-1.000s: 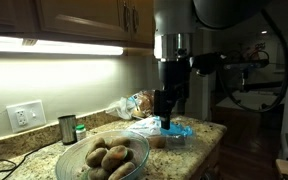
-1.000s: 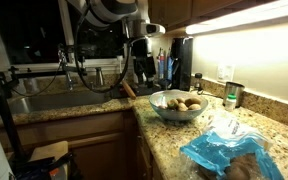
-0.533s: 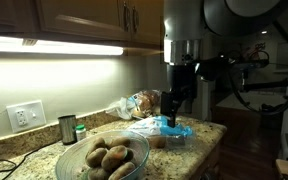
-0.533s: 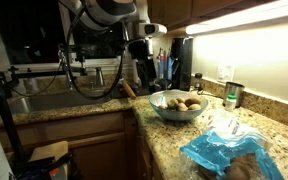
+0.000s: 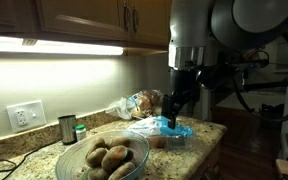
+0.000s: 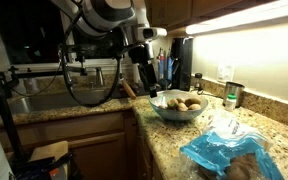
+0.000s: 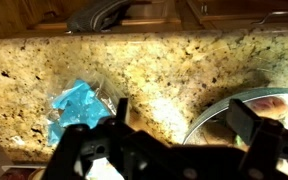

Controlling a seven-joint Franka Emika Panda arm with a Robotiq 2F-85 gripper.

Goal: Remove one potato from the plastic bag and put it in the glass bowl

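The glass bowl (image 5: 106, 160) holds several potatoes and shows in both exterior views (image 6: 178, 104); its rim is at the right in the wrist view (image 7: 216, 110). The clear plastic bag with a blue part (image 5: 160, 129) lies on the granite counter, with potatoes inside it in an exterior view (image 6: 236, 165). In the wrist view the bag (image 7: 77, 106) lies at the left. My gripper (image 7: 184, 118) is open and empty. It hangs above the counter between bag and bowl (image 5: 174, 108), near the bowl's edge in an exterior view (image 6: 150, 80).
A potato (image 5: 159, 142) lies inside the bag. A steel cup (image 5: 67, 128) and a green-capped jar (image 5: 80, 131) stand by the wall. A bread bag (image 5: 136, 102) lies behind. A sink (image 6: 54, 100) is beside the counter.
The arm has shifted a little sideways, with the gripper slightly lower and closer to the bowl in one exterior view. The gripper stays open and empty. Bag and bowl have not moved.
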